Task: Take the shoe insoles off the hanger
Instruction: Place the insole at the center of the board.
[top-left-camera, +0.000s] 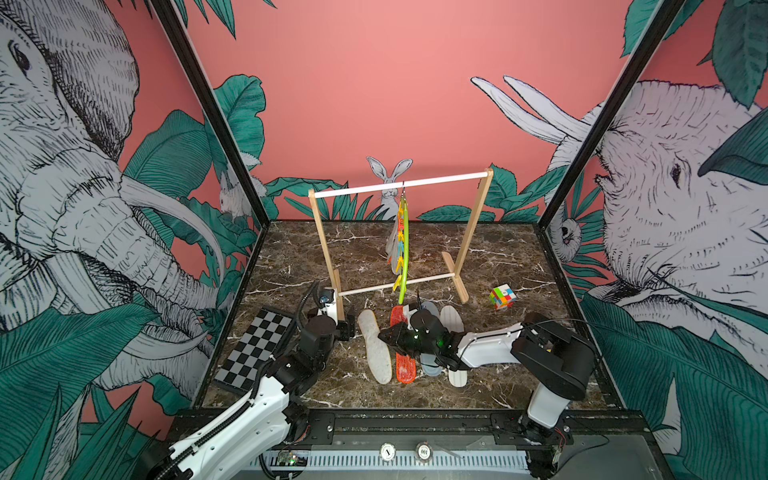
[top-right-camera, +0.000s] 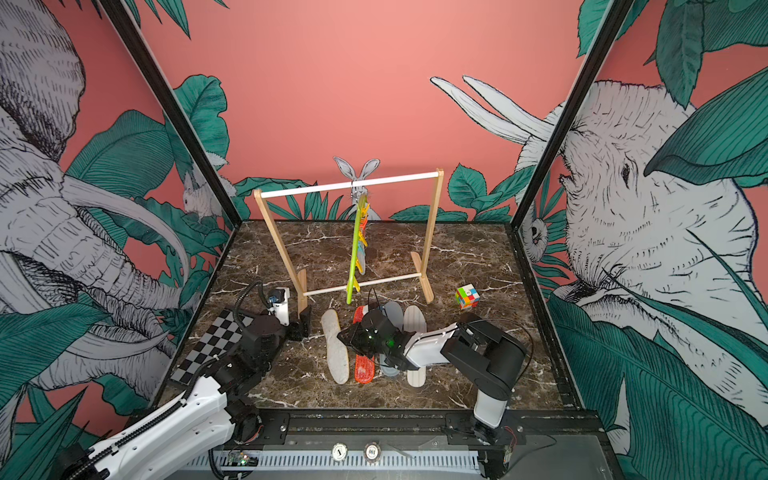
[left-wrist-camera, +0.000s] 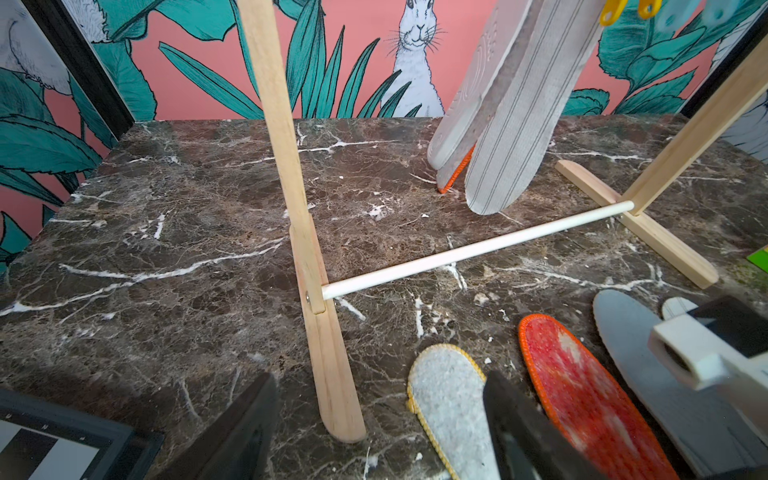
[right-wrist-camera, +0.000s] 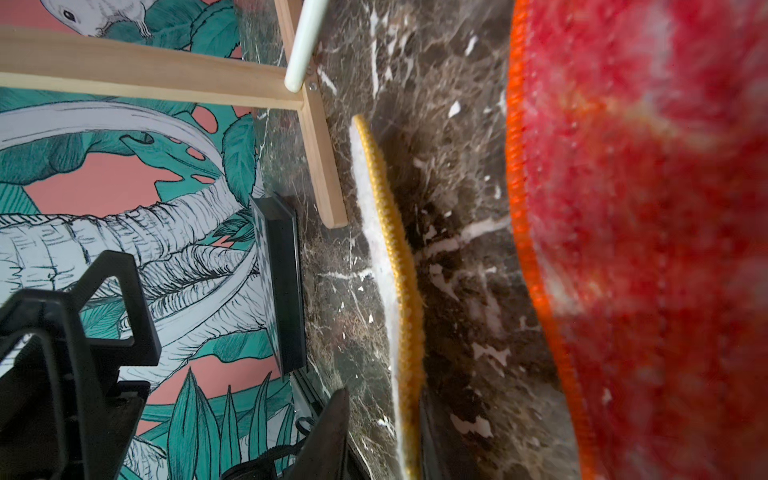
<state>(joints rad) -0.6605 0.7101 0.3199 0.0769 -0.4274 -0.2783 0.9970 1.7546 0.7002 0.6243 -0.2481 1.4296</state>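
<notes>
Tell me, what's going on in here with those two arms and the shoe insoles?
Two robot arms are unpegging shoe insoles from a green hanger on a wooden rack. Four lie on the marble table: cream insole, red-orange insole, grey-blue insole, white striped insole. Three more hang from the pegs. The right gripper hangs low at the cream insole's edge; the left gripper sits open, empty, by the rack's foot.

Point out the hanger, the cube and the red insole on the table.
hanger (top-left-camera: 405, 249), in a top view, middle of green arc
cube (top-left-camera: 502, 296), in a top view, centre
red insole (left-wrist-camera: 582, 390), left wrist view, middle
</notes>
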